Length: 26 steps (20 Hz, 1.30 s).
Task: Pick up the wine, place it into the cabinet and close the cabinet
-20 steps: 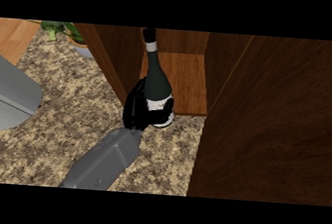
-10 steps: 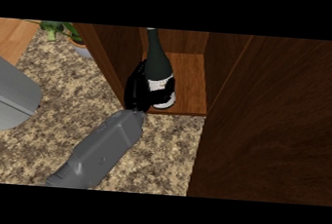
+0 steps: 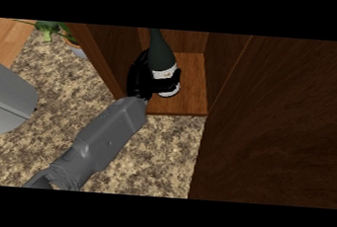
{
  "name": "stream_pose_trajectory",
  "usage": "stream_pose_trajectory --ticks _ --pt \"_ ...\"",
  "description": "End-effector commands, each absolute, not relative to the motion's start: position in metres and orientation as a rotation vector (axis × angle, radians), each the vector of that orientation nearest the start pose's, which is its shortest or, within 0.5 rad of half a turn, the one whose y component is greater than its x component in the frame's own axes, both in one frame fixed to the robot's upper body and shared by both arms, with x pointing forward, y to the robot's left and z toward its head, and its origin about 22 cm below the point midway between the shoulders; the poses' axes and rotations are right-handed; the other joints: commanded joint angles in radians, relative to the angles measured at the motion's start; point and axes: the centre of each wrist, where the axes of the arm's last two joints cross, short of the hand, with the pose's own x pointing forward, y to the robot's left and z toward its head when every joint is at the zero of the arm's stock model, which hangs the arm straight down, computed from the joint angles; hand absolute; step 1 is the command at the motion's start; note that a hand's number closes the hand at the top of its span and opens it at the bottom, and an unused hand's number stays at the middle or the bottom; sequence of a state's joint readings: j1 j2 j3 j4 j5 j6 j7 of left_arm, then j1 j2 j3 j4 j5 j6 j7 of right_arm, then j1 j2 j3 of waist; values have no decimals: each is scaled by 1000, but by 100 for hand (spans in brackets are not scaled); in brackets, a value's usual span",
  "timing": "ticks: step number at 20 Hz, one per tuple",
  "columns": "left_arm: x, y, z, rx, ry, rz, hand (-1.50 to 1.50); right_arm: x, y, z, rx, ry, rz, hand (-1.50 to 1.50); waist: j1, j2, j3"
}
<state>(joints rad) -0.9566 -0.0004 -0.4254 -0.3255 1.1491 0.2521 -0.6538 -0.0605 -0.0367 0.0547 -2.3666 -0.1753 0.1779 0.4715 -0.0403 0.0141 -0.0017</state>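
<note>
Now left hand curled around wine bottle, bottle standing on cabinet shelf.

The wine, a dark bottle with a white label low on its body, stands roughly upright on the shelf of the cabinet, upper centre of the frame. The wooden cabinet is open, its door filling the right side.
</note>
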Motion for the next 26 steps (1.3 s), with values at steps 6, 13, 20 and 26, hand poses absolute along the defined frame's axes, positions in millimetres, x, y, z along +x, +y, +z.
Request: stream_pose_trajectory --ticks 6,13,20,26 --pt "416 87 18 -200 -1544 365 150 187 -202 183 304 -1938 275 -150 -16 3 1" --pt "403 92 -3 -216 -1578 480 150 194 -206 185 353 -1976 325 -150 -61 14 0" --pt "401 86 -1 -205 -1531 435 150 181 -200 184 393 -1952 319 -150 -89 14 0" --pt "388 76 -8 -223 -1554 411 150 193 -195 184 379 -1942 350 -150 -99 17 0"
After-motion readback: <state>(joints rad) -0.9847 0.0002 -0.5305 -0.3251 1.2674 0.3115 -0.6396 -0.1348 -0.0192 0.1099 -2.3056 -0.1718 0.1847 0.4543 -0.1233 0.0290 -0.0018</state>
